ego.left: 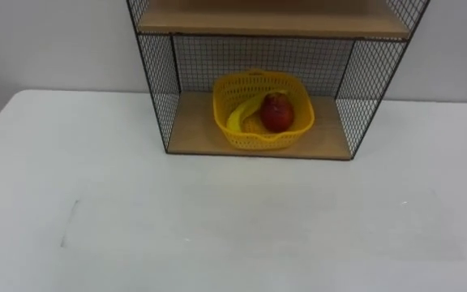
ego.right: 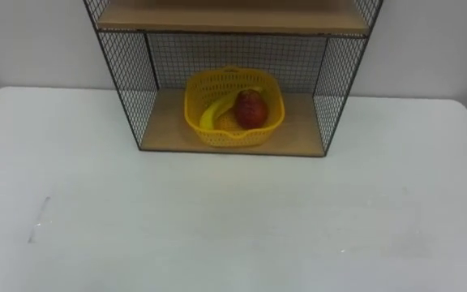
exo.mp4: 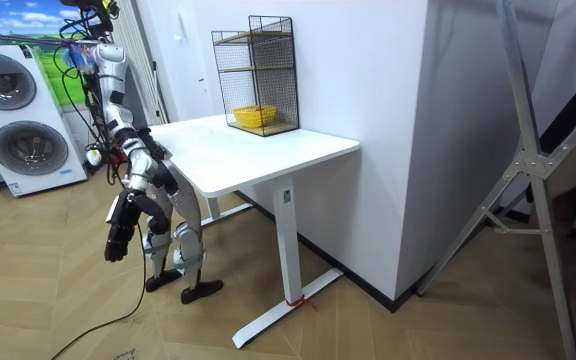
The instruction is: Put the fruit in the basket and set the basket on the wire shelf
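Centrally, the yellow basket (ego.left: 259, 139) stands on the lower wooden board (ego.left: 191, 130) of the wire shelf (ego.left: 160, 88), between its two mesh side walls and close to the board's front edge. It holds a banana (ego.left: 240, 113) curved along its left side and a red apple (ego.left: 276, 112) to the right. The shelf stands at the far edge of the white table (ego.left: 217, 227), against the wall. In the room view the robot stands at the table's near end, beside two washing machines (exo.mp4: 23, 125); its right robot hand (exo.mp4: 117, 238) hangs below the tabletop, open.
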You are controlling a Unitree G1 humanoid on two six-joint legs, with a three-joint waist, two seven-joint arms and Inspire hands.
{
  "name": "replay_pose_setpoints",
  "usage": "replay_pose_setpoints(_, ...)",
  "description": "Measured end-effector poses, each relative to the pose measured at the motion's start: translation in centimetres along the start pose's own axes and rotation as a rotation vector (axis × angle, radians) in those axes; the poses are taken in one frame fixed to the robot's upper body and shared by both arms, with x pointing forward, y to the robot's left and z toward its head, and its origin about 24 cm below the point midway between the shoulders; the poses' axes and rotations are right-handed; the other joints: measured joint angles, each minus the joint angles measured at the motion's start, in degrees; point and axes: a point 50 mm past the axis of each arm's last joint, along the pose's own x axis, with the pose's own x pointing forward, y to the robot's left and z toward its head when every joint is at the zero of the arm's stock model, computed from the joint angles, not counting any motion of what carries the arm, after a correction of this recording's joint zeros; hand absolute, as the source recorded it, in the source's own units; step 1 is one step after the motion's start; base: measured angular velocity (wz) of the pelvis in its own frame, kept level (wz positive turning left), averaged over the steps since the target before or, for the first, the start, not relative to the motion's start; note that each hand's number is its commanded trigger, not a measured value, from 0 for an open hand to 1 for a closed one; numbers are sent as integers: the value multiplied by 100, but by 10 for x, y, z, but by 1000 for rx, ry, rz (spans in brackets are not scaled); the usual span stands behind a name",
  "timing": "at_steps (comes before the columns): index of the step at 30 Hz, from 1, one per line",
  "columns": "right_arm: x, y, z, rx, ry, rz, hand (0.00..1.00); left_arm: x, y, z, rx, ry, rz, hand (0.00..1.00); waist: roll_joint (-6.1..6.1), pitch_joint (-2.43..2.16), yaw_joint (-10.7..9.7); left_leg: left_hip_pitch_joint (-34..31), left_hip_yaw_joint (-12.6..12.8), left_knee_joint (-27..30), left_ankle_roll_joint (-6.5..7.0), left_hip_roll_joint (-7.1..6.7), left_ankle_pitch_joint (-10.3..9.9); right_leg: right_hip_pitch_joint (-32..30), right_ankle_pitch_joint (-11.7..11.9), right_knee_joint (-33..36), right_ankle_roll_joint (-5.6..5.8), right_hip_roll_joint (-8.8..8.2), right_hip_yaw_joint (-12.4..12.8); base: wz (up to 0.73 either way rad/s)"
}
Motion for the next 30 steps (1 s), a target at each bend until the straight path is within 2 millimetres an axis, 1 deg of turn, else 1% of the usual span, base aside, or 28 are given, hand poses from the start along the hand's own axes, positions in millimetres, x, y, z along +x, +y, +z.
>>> replay_pose_setpoints(1, 0, 0, -6, -26, 5, 8, 0, -1, -2, -5, 49, 3, -26, 0, 0, 3, -12, 9, 11, 0, 2, 2, -5, 8, 1, -8, -1, 7, 10, -11)
replay_pose_setpoints(3, -1, 0, -27, -187, 13, 62, 0, -9, -18, -23, 261, 9, -157, 0, -11, 8, -98, 14, 9, 0, 4, -3, -5, 26, 10, -12, 6, 3, 7, 0)
replay_pose_setpoints(4, -2, -1, -32, -230, 18, 75, 0, -11, -22, -26, 319, 2, -196, 0, -13, 7, -106, 17, 6, 0, 5, -5, -5, 37, 13, -6, 9, 2, 3, 6)
replay_pose_setpoints(6, -2, -3, -45, -419, 22, 138, 0, -19, -37, -38, 533, -20, -336, 0, -11, 10, -154, 101, -25, -28, 7, -15, -4, 142, 18, -42, 13, 7, -47, 7)
replay_pose_setpoints(7, -1, -3, -47, -483, 10, 161, 0, -21, -39, -40, 577, -21, -367, 0, -9, 11, -156, 141, -23, -52, 7, -12, -4, 177, 17, -60, 14, 14, -51, 4)
replay_pose_setpoints(9, -6, 2, -58, -800, -62, 294, 0, -28, -50, -47, 749, -35, -470, 0, -30, 13, -127, 194, -21, -90, 8, -2, -3, 225, 20, -112, 16, 39, -49, 0)
replay_pose_setpoints(10, -8, 5, -61, -889, -86, 331, 0, -29, -52, -49, 799, -44, -491, 0, -37, 16, -107, 198, -2, -98, 7, -2, -3, 216, 20, -108, 16, 45, -50, -14)
replay_pose_setpoints(12, -20, 22, -72, -1208, -194, 484, 0, -37, -65, -55, 950, -70, -558, 0, -61, 29, -9, 241, 133, -148, 6, 16, -3, 196, 37, -117, 7, 100, 45, -23)
replay_pose_setpoints(13, -23, 24, -75, -1261, -212, 513, 0, -38, -66, -57, 976, -68, -566, 0, -68, 36, 17, 254, 159, -156, 5, 23, -4, 198, 45, -123, 1, 112, 57, -16)
replay_pose_setpoints(15, -34, 37, -83, -1383, -247, 611, 0, -44, -75, -60, 1029, -67, -620, 0, -77, 49, 32, 289, 150, -171, 3, 51, -4, 288, 91, -242, -7, 136, 4, 2)
replay_pose_setpoints(16, -36, 40, -85, -1407, -255, 632, 0, -46, -78, -61, 1044, -72, -630, 0, -82, 70, 38, 307, 149, -174, 2, 56, -5, 314, 98, -261, -8, 138, -9, 9)
replay_pose_setpoints(18, -42, 45, -91, -1509, -287, 700, 0, -48, -81, -62, 1089, -81, -652, 0, -95, 125, 57, 320, 122, -185, 0, 68, -6, 367, 127, -331, -10, 144, -53, 5)
replay_pose_setpoints(20, -44, 46, -94, -1599, -311, 728, 0, -47, -79, -63, 1144, -87, -645, 0, -102, 139, 65, 318, 124, -185, 0, 66, -6, 359, 129, -332, -11, 146, -48, -2)
replay_pose_setpoints(24, -44, 40, -102, -1825, -360, 746, 0, -46, -74, -69, 1277, -92, -633, 0, -104, 137, 91, 318, 196, -192, -11, 86, -13, 331, 133, -328, -15, 192, 45, -8)
replay_pose_setpoints(27, -43, 36, -106, -1901, -346, 740, 0, -48, -74, -74, 1337, -97, -640, 0, -107, 131, 84, 319, 197, -188, -13, 89, -14, 327, 136, -330, -20, 197, 47, -1)
replay_pose_setpoints(30, -43, 34, -107, -1923, -333, 743, 0, -49, -74, -74, 1359, -92, -645, 0, -123, 120, 102, 333, 213, -190, -15, 91, -13, 326, 136, -317, -21, 204, 68, -2)
